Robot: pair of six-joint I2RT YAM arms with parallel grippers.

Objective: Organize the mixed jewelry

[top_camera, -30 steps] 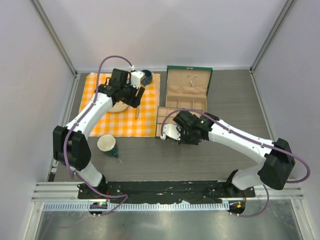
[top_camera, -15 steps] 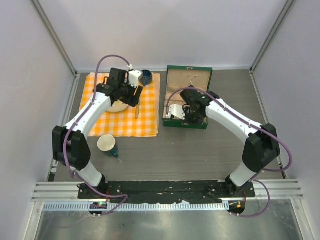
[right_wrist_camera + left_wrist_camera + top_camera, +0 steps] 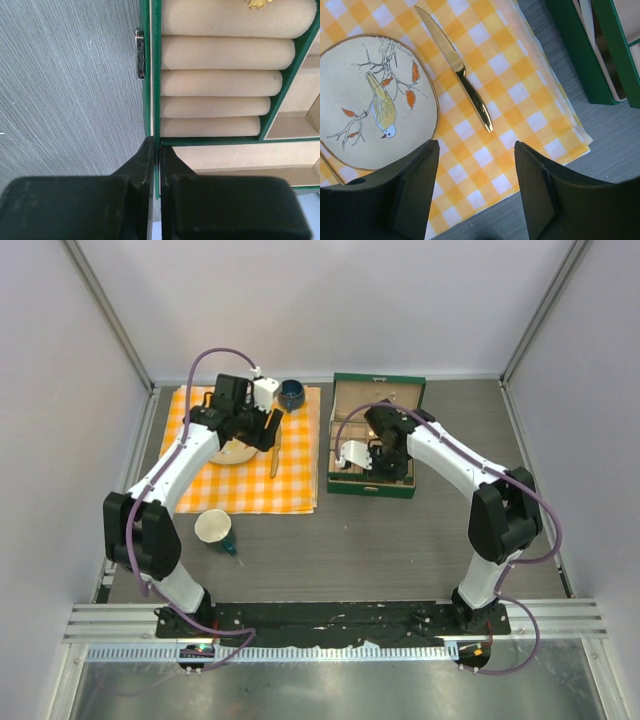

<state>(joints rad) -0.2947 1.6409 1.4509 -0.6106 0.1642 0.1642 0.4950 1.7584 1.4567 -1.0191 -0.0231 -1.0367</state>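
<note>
The green box (image 3: 377, 388) stands open at the back of the table. Of the mixed jewelry I see a small gold piece (image 3: 257, 3) on the beige rolls and thin silver pieces (image 3: 385, 396) in the lid. My right gripper (image 3: 156, 142) is shut on the thin green wall of the beige-lined tray (image 3: 226, 82), which it holds over the box's base (image 3: 372, 490). A silver clasp (image 3: 140, 54) shows on the box's front wall. My left gripper (image 3: 476, 150) hangs open above the checked cloth (image 3: 520, 95), nothing between its fingers.
On the orange checked cloth (image 3: 250, 490) lie a bird-painted plate (image 3: 370, 100) and a gold knife (image 3: 470, 95). A dark blue bowl (image 3: 292, 393) stands at the cloth's back edge, a mug in front of it. The box's green side (image 3: 580, 50) is right of the cloth.
My right gripper carried the tray from in front of the box back over the box's base. The left arm stayed almost still.
</note>
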